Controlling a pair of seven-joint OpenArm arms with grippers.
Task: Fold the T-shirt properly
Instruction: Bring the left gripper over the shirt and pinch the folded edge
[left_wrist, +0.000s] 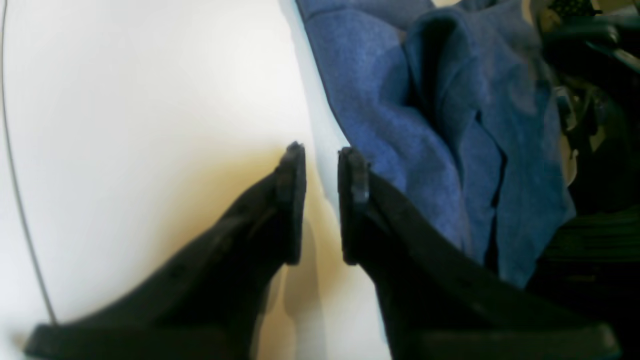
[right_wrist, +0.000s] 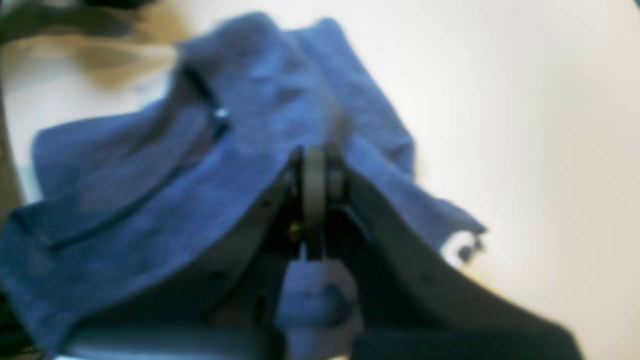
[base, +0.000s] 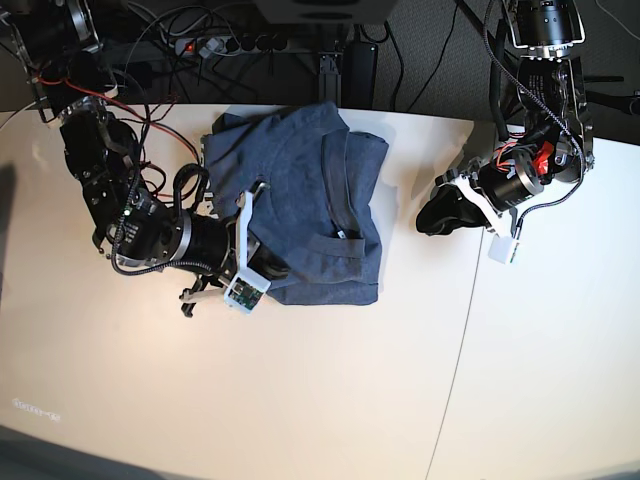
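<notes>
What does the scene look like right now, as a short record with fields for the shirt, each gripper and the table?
shirt: blue-grey T-shirt, partly folded and rumpled, lying on the table towards its far edge
right gripper: right gripper, jaws shut, at the shirt's near-left edge; the blur hides whether cloth is pinched
left gripper: left gripper, jaws slightly apart, nothing between them, off to the side of the shirt over bare table
table: white table, a thin seam running down its right part

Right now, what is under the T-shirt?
Around the T-shirt only the white table shows, so it lies on that. The folded cloth covers whatever else may be beneath it.
</notes>
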